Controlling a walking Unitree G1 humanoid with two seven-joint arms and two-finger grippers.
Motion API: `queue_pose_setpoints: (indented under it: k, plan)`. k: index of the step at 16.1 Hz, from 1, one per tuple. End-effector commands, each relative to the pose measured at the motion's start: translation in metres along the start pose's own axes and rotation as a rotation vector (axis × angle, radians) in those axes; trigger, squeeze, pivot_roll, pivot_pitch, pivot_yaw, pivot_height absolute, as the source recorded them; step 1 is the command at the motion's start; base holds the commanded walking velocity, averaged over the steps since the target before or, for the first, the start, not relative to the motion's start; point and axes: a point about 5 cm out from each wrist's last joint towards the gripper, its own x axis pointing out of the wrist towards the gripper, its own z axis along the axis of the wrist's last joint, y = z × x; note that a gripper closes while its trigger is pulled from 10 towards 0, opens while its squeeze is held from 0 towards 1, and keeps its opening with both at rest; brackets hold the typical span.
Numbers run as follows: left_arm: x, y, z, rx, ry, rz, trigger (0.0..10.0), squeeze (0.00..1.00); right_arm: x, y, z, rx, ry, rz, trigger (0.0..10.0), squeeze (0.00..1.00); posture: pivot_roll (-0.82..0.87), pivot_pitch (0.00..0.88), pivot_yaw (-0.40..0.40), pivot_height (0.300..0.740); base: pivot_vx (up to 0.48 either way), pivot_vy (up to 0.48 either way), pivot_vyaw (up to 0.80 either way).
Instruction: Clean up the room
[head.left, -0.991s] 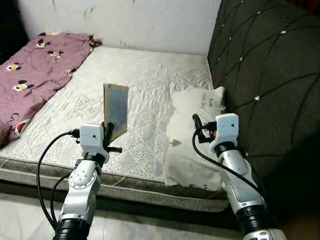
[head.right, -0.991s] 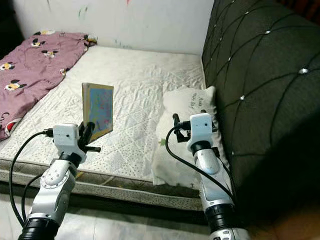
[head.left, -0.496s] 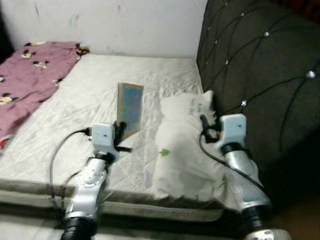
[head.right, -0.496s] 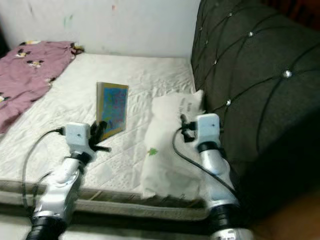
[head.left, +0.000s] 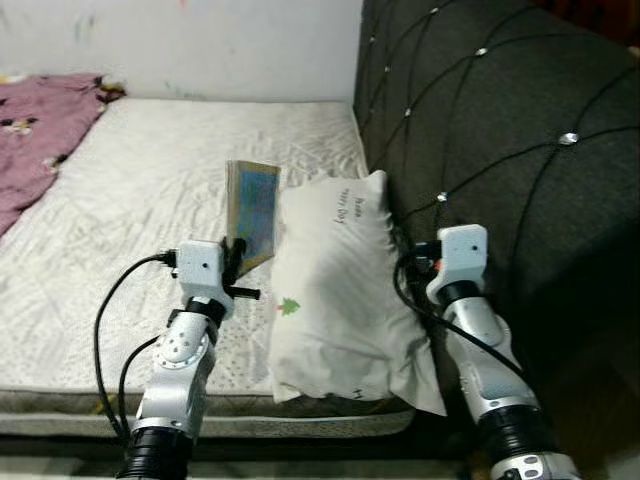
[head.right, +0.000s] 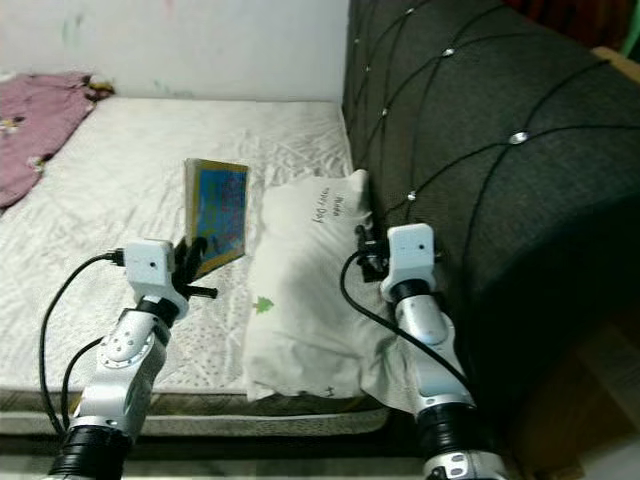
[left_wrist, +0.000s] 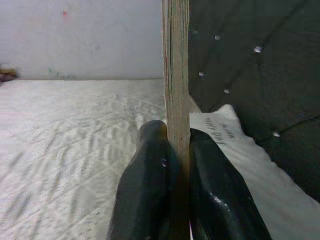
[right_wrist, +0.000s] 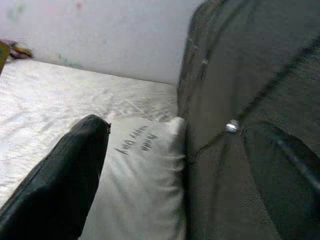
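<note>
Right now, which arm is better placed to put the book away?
Left. The left pincer is already shut on the book, holding it upright above the mattress. The right pincer is open and empty between the pillow and the headboard.

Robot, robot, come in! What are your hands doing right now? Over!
Left gripper shut on book, held upright over mattress. Right gripper open, empty, beside pillow. Pillow lies against headboard, close beside the book.

a dark tufted headboard (head.left: 500, 110) stands beside the white mattress (head.left: 130, 200).
</note>
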Motion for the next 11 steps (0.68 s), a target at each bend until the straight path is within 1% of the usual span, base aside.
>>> queue_pose_setpoints:
  k: [1, 11]
  plan:
    - [0.0021, 0.0104, 0.0089, 0.007, -0.035, 0.031, 10.0, 0.00, 0.0038, 0.0041, 0.0048, 0.010, -0.017, 0.008, 10.0, 0.00, -0.05, 0.000, -0.004, 0.740, 0.000, 0.480, 0.00]
    - [0.0034, 0.0099, 0.0091, 0.008, -0.035, 0.030, 10.0, 0.00, 0.0048, 0.0035, 0.0040, 0.010, -0.013, 0.007, 10.0, 0.00, -0.05, 0.000, -0.002, 0.740, 0.000, 0.480, 0.00]
